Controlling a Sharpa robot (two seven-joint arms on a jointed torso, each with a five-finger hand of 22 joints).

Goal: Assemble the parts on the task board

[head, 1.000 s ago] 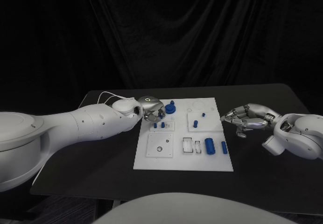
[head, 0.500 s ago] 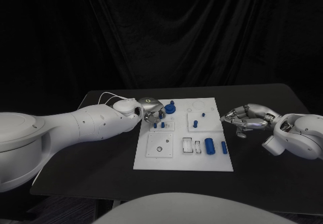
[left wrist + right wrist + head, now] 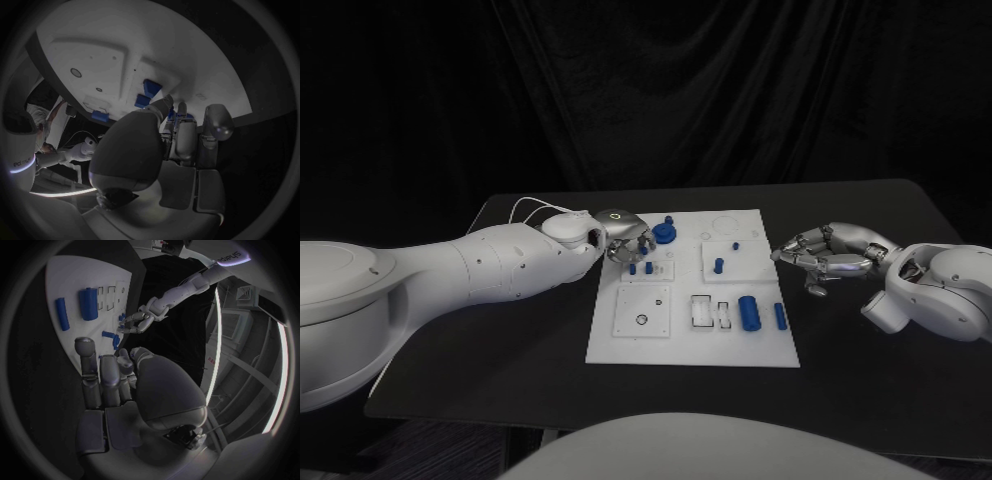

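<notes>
Bearing blue parts (image 3: 749, 312), task board (image 3: 625, 345) (left hand (image 3: 626, 240) grip unclear; right hand (image 3: 821, 258) curled empty).

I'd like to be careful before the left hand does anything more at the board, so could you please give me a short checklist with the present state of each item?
1. Left hand is over the far left part of the task board: ok.
2. Left hand holds a part: cannot tell; its fingers are curled among the small blue pegs, but the contact is hidden.
3. Right hand is off the board, at its right edge, clear of the left hand: ok.
4. Right hand holds nothing, fingers curled: ok.
5. Large blue cylinder and the thin blue bar lie loose near the board's right side: not ok, not yet assembled.
</notes>
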